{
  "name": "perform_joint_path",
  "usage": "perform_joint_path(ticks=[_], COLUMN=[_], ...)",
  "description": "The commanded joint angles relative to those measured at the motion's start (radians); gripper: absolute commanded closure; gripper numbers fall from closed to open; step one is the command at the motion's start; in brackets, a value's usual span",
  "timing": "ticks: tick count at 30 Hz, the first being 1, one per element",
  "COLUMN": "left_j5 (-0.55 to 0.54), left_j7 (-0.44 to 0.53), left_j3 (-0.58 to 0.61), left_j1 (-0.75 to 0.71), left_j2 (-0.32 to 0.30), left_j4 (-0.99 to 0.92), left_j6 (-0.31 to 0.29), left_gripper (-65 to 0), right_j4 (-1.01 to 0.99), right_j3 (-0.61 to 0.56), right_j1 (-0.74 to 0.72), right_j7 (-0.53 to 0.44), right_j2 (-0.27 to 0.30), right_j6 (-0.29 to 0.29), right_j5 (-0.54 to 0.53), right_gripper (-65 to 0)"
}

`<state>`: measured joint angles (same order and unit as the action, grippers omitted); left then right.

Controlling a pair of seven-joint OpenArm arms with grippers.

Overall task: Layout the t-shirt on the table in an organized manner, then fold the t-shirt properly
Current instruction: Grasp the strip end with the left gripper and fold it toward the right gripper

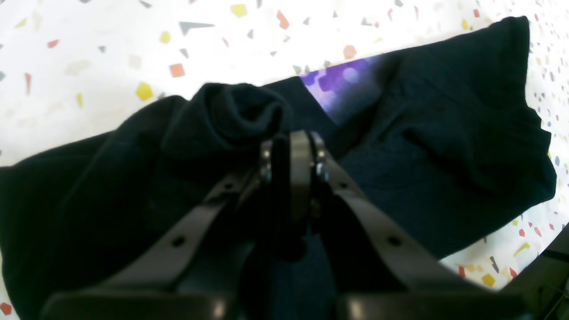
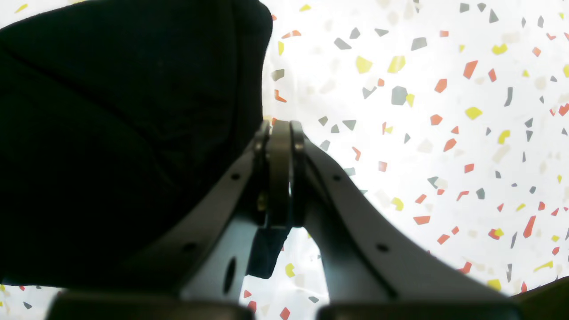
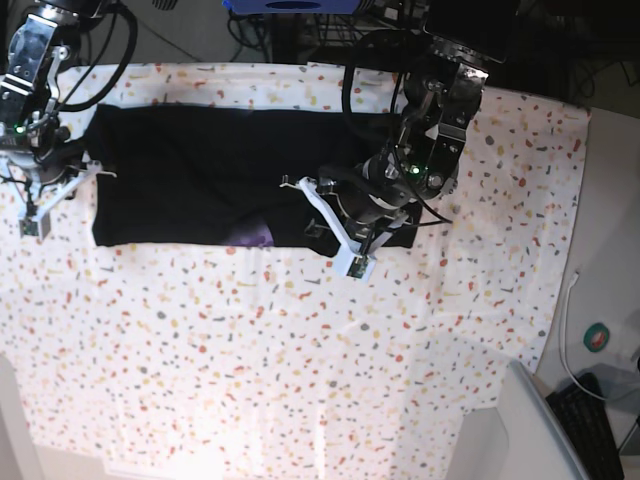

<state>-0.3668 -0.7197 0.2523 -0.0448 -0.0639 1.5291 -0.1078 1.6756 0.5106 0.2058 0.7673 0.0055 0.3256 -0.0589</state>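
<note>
Left gripper (image 1: 291,146) had its jaws pressed together on a bunched fold of the t-shirt (image 1: 444,146), black cloth spreading out on both sides of it and a patch of purple print just ahead. Right gripper (image 2: 279,138) was likewise clamped tight, pinching the t-shirt's edge, with the dark fabric hanging to its left and the flecked table (image 2: 422,133) bare to its right. From overhead, the t-shirt lay stretched as a long band between the two grippers.
</note>
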Motion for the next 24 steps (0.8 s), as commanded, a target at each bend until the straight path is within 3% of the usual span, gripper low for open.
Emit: perform_joint_path(ticks=[1,24], left_j5=[-0.014,-0.014], left_j7=[0.019,0.018], left_j3=[0.002,0.002], left_j1=[0.013,-0.011], left_j2=[0.005,0.003], left_j4=[0.017,0.020], left_j6=[-0.008,-0.008], left_gripper=[0.0,0.0], right_j4=[0.014,0.013], right_j3=[0.003,0.001], right_j1=[-0.010,-0.022], right_j7=[-0.019,-0.019], right_j2=[0.011,0.011], right_j6=[-0.001,-0.001], right_j5=[-0.005,-0.005], right_gripper=[0.0,0.0])
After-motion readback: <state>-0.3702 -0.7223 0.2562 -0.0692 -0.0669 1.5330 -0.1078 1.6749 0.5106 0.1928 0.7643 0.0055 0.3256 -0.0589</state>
